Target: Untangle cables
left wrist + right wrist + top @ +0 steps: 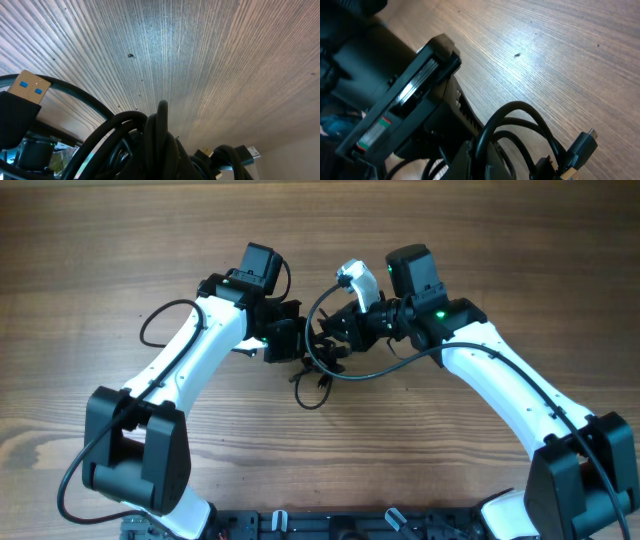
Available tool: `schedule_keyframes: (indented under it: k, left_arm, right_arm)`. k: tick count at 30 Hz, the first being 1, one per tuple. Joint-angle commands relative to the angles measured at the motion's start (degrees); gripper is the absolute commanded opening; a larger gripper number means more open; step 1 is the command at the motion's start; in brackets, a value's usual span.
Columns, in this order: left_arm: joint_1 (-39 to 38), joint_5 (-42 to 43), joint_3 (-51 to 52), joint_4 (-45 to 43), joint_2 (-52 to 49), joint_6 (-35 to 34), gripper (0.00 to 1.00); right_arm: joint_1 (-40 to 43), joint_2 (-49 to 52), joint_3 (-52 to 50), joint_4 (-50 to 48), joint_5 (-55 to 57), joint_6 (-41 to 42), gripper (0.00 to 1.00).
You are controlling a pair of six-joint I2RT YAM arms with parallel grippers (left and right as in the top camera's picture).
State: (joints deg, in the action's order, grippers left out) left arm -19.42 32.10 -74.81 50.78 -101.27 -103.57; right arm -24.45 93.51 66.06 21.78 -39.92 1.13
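Fingers from both arms meet over the middle of the bench point(120, 240). The left fingers point(296, 345) and right fingers point(338, 335) are nose to nose and buried in the cables point(320, 358). Each pair is most likely closed on a cord.

The cables sit as a tight black knot between the two sets of fingers. One loose loop point(310, 392) hangs out of the knot toward the near edge in the air above the wood. Another thin cord arcs up and round on the right fingers' side.

The left wrist camera shows several cords bunched and rising together right in front of the lens. A USB plug point(27, 86) with a gold face and two blue marks pokes in at the left. A flat silver plug point(248, 151) shows low on the right.

From the right wrist, doubled loops stand off the bench, with a small black plug point(583, 144) beside them. The black bulk of the left wrist point(405, 110) fills the left side, close against the cords. A dark speck point(518, 55) marks the bare wood beyond.
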Motion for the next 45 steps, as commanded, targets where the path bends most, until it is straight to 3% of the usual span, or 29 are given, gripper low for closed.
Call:
schedule_keyframes:
  k: [1,6,10,12,15,18,19,22,23,25,26,28,31,36,37,40,45]
  left_arm:
    - [-0.2,-3.6,-0.2,2.1,0.7,1.6,0.06]
    - [-1.1,-20.6,-0.2,9.4,0.7,1.6,0.08]
    - [-2.0,-26.1,-0.2,10.9,0.7,1.6,0.06]
    - [-2.9,-29.7,-0.2,12.3,0.7,1.6,0.05]
    - [-3.3,-31.1,-0.2,13.7,0.7,4.3,0.06]
    - [-3.3,-29.6,-0.2,13.2,0.7,6.8,0.07]
    - [-3.3,-27.5,-0.2,12.2,0.7,10.0,0.06]
    - [-3.4,-20.9,-0.2,6.4,0.7,28.1,0.04]
    - [-3.3,-19.5,-0.2,5.7,0.7,31.6,0.04]
    - [-3.3,-14.6,-0.2,4.7,0.7,40.9,0.04]
    - [-3.3,-13.0,-0.2,4.7,0.7,41.7,0.04]
    - [-3.1,-12.1,-0.2,4.6,0.7,40.9,0.04]
    - [-0.6,-11.6,-0.2,4.7,0.7,36.9,0.04]
    - [7.5,-15.0,-0.2,7.0,0.7,11.3,0.04]
    - [8.0,-15.0,-0.2,7.8,0.7,9.2,0.04]
    - [8.0,-13.4,-0.2,9.5,0.7,8.8,0.04]
    - [7.9,-10.4,-0.2,12.1,0.7,9.2,0.04]
  right_arm:
    - [1.1,-0.5,0.6,-1.4,-4.3,8.6,0.04]
    - [12.3,-1.2,0.7,-1.5,-26.4,20.5,0.04]
    - [20.2,-1.1,0.7,-3.2,-39.2,27.0,0.04]
    - [24.0,-1.1,0.7,-8.8,-44.3,33.2,0.04]
    - [27.6,-1.1,0.7,-16.5,-44.7,40.6,0.04]
    - [27.6,-1.1,0.7,-14.8,-39.2,35.8,0.04]
    - [27.6,-1.1,0.7,-11.9,-32.9,34.2,0.04]
    - [27.6,-1.1,0.7,-6.4,-11.5,30.3,0.06]
    - [27.6,-1.1,0.7,-6.3,-6.8,29.2,0.09]
    - [27.6,-1.1,0.7,-7.7,-7.6,25.2,0.34]
    - [27.6,-1.5,0.7,-8.8,-17.4,17.3,0.57]
    - [26.8,-3.0,0.7,-7.0,-18.9,13.5,0.7]
    - [22.5,-7.1,0.7,-3.2,-16.7,10.2,0.72]
    - [5.2,-9.4,0.7,2.4,1.7,13.1,0.68]
    - [2.3,-9.4,0.7,2.4,5.4,14.5,0.65]
    - [-4.4,-9.3,0.7,2.5,11.8,15.5,0.5]
    - [-12.7,-7.4,0.7,1.9,18.6,11.9,0.41]
